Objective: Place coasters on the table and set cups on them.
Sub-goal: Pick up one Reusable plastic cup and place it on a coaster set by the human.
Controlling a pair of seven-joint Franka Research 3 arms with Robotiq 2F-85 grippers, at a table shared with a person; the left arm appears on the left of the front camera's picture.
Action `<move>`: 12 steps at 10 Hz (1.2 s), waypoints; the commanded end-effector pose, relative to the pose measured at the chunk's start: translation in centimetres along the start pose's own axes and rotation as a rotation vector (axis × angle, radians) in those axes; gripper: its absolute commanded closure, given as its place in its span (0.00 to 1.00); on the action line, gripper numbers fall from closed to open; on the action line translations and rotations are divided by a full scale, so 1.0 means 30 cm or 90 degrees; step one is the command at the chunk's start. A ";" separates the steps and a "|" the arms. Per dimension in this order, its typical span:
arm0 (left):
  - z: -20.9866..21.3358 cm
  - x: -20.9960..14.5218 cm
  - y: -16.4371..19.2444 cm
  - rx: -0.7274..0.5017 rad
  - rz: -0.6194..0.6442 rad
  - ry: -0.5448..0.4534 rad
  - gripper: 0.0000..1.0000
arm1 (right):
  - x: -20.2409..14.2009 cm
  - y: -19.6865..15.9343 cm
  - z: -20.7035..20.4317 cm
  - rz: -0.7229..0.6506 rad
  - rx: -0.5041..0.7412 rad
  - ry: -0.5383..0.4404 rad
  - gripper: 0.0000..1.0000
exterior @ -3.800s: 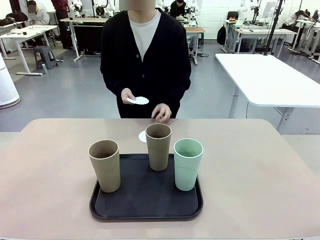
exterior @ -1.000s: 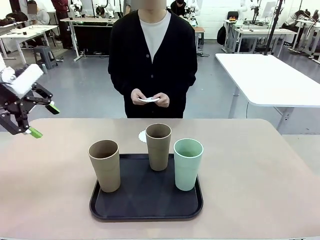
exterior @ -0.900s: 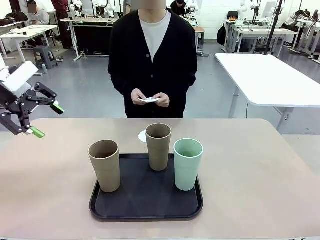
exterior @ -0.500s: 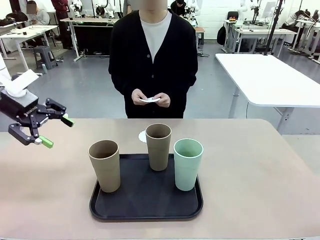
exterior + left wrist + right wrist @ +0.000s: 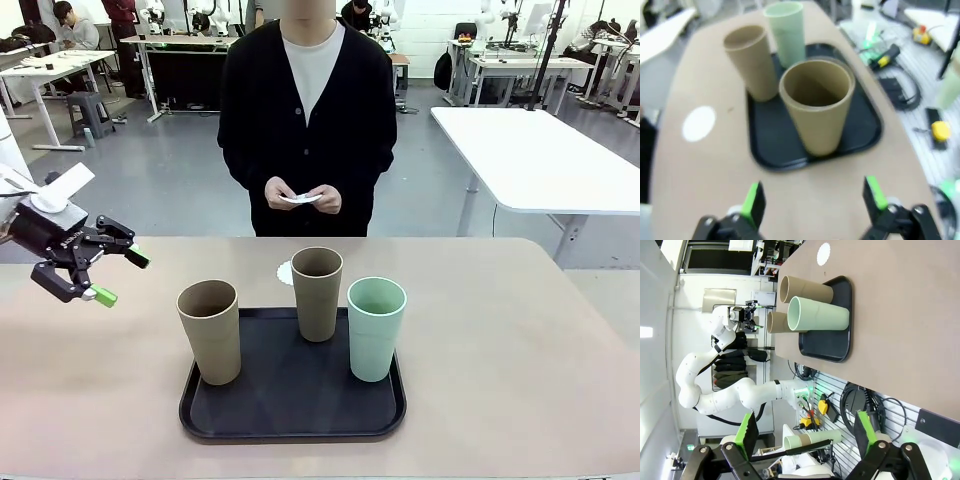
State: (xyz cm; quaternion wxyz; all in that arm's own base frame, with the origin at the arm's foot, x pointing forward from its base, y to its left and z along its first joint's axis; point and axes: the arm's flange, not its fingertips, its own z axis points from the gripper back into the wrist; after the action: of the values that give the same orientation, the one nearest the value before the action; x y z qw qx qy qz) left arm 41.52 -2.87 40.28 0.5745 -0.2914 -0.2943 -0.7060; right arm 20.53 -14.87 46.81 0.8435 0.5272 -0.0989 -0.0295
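Note:
Three cups stand on a black tray [image 5: 290,405]: a tan cup [image 5: 210,330] at the left, a second tan cup [image 5: 317,293] at the back, and a mint cup [image 5: 376,328] at the right. One white coaster [image 5: 284,272] lies on the beige table [image 5: 500,340] just behind the back cup. The person holds another coaster [image 5: 298,199] in both hands. My left gripper [image 5: 120,277] hovers open left of the tray. From its wrist, the left gripper [image 5: 814,197] faces the near tan cup [image 5: 817,112], with the coaster [image 5: 699,122] off to the left. My right gripper [image 5: 806,429] is open and empty, far from the mint cup [image 5: 820,314].
The person stands at the table's far edge, hands at waist height. A white-topped table [image 5: 540,160] stands behind at the right. Cables and tools [image 5: 885,55] lie below the table's edge in the left wrist view.
My left gripper has come down and to the right, closer to the left tan cup, staying open. The person's hands have come together on the held coaster; the cups and the coaster on the table have not moved.

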 end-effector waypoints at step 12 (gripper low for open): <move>-0.139 -0.180 -0.050 -0.057 -0.008 -0.224 0.00 | 0.002 0.001 0.001 0.009 0.009 -0.001 0.00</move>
State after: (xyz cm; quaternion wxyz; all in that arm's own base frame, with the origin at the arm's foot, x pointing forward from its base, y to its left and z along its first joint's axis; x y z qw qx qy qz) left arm 40.24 -3.27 34.96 0.5162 -0.4098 -0.3358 -0.6729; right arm 20.53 -14.87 46.81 0.8434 0.5272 -0.0988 -0.0295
